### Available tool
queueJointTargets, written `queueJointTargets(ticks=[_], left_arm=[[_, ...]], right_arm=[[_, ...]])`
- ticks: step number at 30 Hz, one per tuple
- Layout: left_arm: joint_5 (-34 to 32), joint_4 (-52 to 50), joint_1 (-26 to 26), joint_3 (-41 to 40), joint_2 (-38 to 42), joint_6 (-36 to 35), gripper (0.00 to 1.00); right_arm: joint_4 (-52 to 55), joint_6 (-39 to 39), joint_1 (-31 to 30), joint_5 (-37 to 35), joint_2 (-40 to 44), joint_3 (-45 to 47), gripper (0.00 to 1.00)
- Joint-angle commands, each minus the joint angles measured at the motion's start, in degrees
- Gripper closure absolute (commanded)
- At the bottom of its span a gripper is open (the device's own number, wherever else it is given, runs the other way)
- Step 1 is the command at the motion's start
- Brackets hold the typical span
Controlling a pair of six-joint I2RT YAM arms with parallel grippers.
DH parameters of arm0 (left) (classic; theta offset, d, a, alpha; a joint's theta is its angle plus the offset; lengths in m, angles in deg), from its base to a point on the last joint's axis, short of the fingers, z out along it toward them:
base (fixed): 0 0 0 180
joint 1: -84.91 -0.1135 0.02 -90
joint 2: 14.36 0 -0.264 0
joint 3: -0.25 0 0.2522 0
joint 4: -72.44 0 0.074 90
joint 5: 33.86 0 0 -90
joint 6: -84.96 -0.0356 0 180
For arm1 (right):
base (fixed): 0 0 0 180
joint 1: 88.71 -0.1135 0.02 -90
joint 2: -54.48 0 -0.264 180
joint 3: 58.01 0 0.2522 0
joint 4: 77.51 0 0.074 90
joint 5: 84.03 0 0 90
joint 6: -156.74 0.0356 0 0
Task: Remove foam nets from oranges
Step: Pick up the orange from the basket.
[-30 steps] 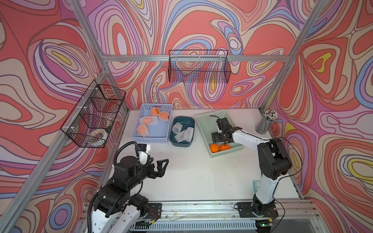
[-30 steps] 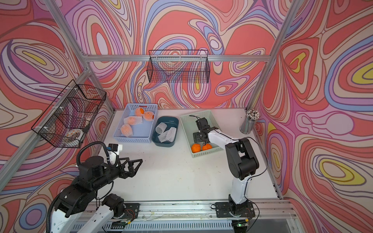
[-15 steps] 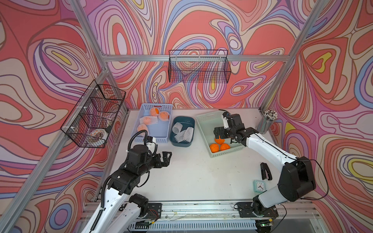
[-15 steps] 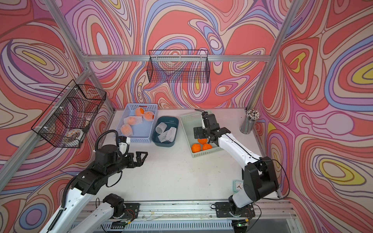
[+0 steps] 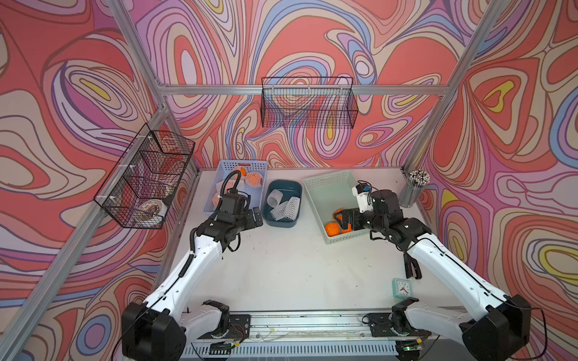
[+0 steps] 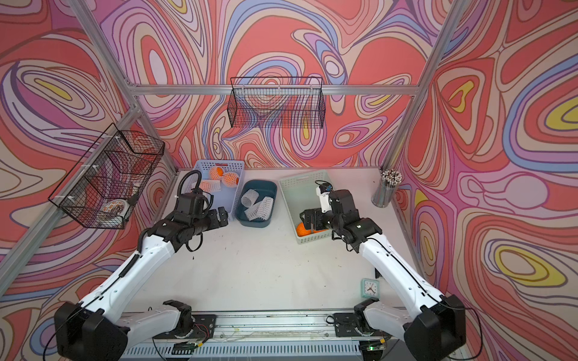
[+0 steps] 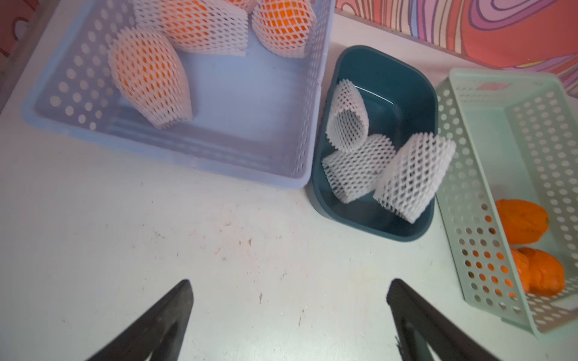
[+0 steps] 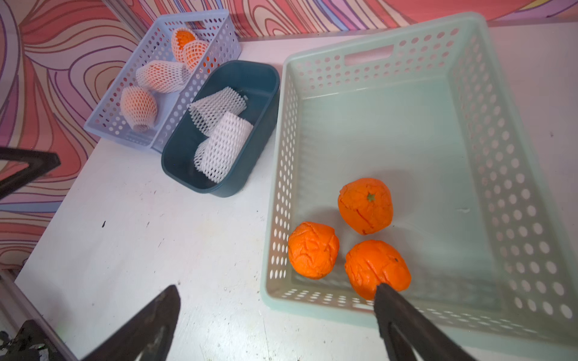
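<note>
Several oranges in white foam nets [image 7: 150, 78] lie in the blue basket [image 5: 242, 162] at the back left. Three empty foam nets [image 7: 413, 172] sit in the dark teal bin [image 5: 269, 215] beside it. Three bare oranges [image 8: 366, 204] rest at the near end of the pale green basket [image 5: 325, 184]. My left gripper [image 7: 290, 284] is open and empty, hovering over the table at the blue basket's near right corner [image 5: 256, 215]. My right gripper [image 8: 277, 287] is open and empty above the green basket's near left corner [image 5: 342, 218], one finger over an orange.
Black wire baskets hang on the left wall [image 5: 147, 175] and the back wall [image 5: 308, 103]. A cup of sticks [image 5: 414, 187] stands at the back right. A small clock [image 5: 402, 287] and a black object [image 5: 411, 268] lie near the right arm.
Left arm has stretched forward from the table's front to the blue basket's near corner. Right gripper has drawn back and up from inside the green basket, jaws a little wider.
</note>
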Motion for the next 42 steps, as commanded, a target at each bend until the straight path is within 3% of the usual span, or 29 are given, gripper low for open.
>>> queueJointTargets(ticks=[1,5,10,17,32,42], left_arm=[[-2.9,1.5,-2.0,3.8,-3.7,-1.0,0.00],[1.0,3.4,-5.4,7.1,-9.0,0.8,0.00],[5.2,6.8,-6.2,12.2,-17.2,4.7,0.00],[6.0,8.1,-6.9,22.1,-29.5,11.7,0.00],[8.4,9.3,-9.6,39.1,-50.6,26.0,0.01],[11.1,18.9,-10.6,42.7,-58.2,33.4,0.01]], right_arm=[[2.0,1.3,-0.8,2.9,2.3,2.6,0.02],[1.2,2.6,-2.5,4.7,4.4,5.2,0.02],[0.4,3.9,-7.0,3.9,5.5,7.2,0.02],[1.1,5.5,-13.2,1.2,5.1,7.1,0.02],[4.8,6.1,-14.0,1.0,4.5,6.1,0.02],[4.1,7.3,-14.0,2.3,3.7,6.0,0.02]])
